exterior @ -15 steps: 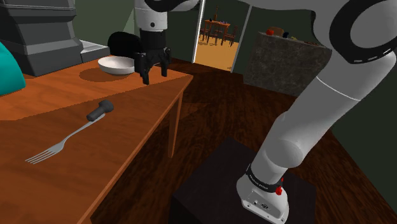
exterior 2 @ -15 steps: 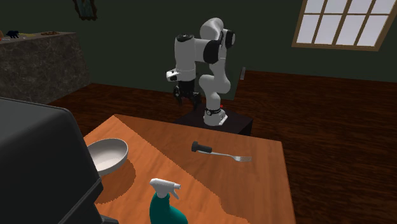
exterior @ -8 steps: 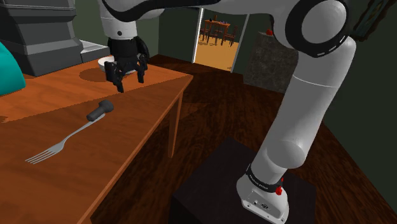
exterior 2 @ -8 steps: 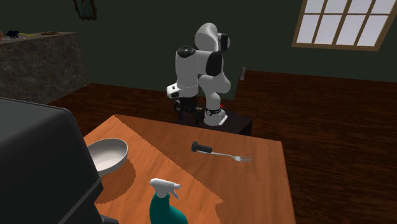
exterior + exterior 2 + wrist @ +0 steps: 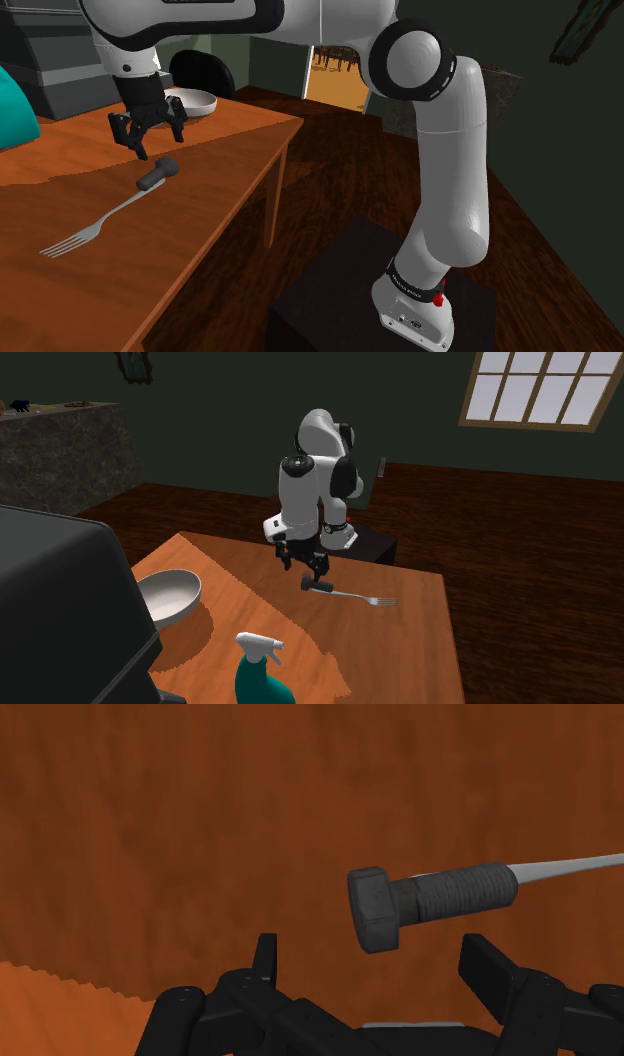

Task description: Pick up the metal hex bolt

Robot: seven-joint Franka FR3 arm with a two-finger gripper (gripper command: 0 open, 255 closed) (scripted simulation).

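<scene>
The pincer [image 5: 159, 146] is hanging with its fingers spread wide, gripping nothing. The dark bolt [image 5: 432, 900] is lying on the table [image 5: 180, 824] just below it, its head between the fingertips, shank meeting the fork [image 5: 572, 863].

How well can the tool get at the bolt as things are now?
Probably well. The tool hangs open close above the bolt, which lies flat on the table, and nothing stands between them. Only the fork is near, its handle at the bolt's threaded end, so it might get nudged.
</scene>
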